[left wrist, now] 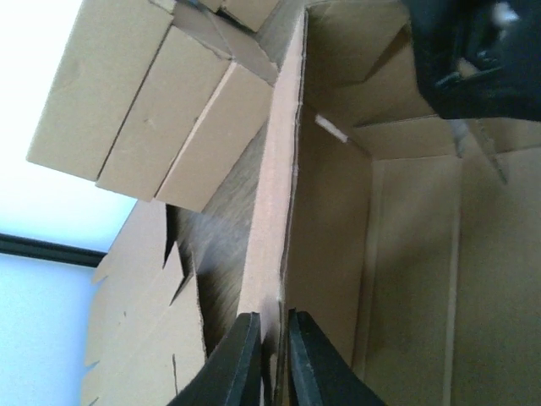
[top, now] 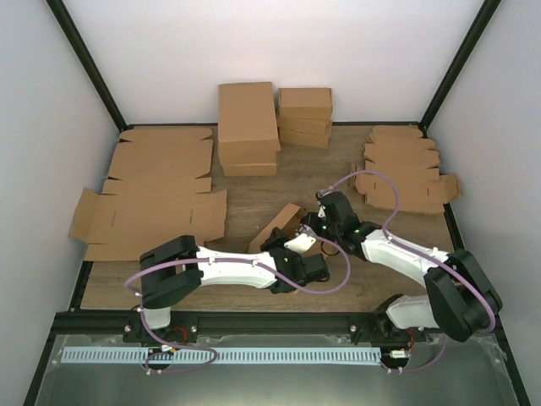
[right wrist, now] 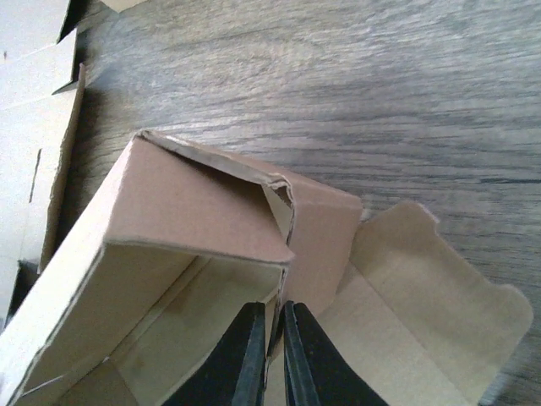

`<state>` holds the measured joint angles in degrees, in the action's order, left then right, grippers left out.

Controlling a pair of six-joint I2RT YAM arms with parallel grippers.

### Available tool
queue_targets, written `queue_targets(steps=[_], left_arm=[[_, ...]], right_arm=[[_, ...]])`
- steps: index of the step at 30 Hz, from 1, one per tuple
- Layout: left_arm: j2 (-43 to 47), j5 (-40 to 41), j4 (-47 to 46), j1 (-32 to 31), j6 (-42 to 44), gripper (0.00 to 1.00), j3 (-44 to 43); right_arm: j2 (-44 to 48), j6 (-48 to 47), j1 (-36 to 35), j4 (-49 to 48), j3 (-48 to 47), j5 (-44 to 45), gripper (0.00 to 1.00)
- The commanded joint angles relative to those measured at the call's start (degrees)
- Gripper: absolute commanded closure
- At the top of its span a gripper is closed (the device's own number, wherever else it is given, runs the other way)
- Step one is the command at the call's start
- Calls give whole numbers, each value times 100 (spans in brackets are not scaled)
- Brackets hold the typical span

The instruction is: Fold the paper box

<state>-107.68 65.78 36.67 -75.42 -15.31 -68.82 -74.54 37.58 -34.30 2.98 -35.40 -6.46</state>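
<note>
The paper box [top: 281, 223] is a small brown cardboard piece, partly folded up, lying mid-table between both arms. In the left wrist view the paper box [left wrist: 338, 254] shows its open inside, and my left gripper [left wrist: 272, 315] is shut on the top edge of one long wall. My left gripper [top: 289, 247] reaches it from the near left. In the right wrist view the paper box [right wrist: 194, 203] has an end flap folded over, and my right gripper [right wrist: 272, 306] is shut on the wall edge at that corner. An unfolded flap [right wrist: 423, 288] lies flat on the table. My right gripper [top: 312, 227] comes in from the right.
Two stacks of folded brown boxes [top: 248, 127] [top: 304, 115] stand at the back. Large flat cardboard sheets [top: 152, 199] lie on the left, and a pile of flat die-cut pieces [top: 406, 169] on the right. The right arm's black body [left wrist: 482, 59] hangs over the box's far end.
</note>
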Motion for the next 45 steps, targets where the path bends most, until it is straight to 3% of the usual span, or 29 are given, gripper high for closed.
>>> queue_targets(steps=[1, 5, 9, 17, 22, 30, 36, 45], left_arm=[[-325, -682, 440, 246, 308, 83, 125], [-49, -1439, 368, 351, 358, 66, 15], [383, -2743, 128, 693, 463, 55, -3], [1388, -5171, -352, 1314, 550, 20, 8], [1836, -6487, -417, 1698, 391, 7, -191], [2599, -7618, -728, 2833, -301, 8, 19], [2534, -8697, -1297, 3900, -662, 41, 635], [1857, -9195, -1794, 4021, -637, 39, 832]], right_arm=[[66, 80, 63, -24, -404, -868, 91], [-2, 52, 116, 65, -497, -895, 91], [-35, -44, 124, 150, -585, -813, 91], [-130, -244, 124, 365, -735, -578, 91], [-146, -251, 121, 305, -637, -554, 91], [-87, -294, 124, 222, -465, -579, 91], [-78, -333, 120, 238, -475, -592, 91], [-101, -329, 119, 170, -440, -750, 91]])
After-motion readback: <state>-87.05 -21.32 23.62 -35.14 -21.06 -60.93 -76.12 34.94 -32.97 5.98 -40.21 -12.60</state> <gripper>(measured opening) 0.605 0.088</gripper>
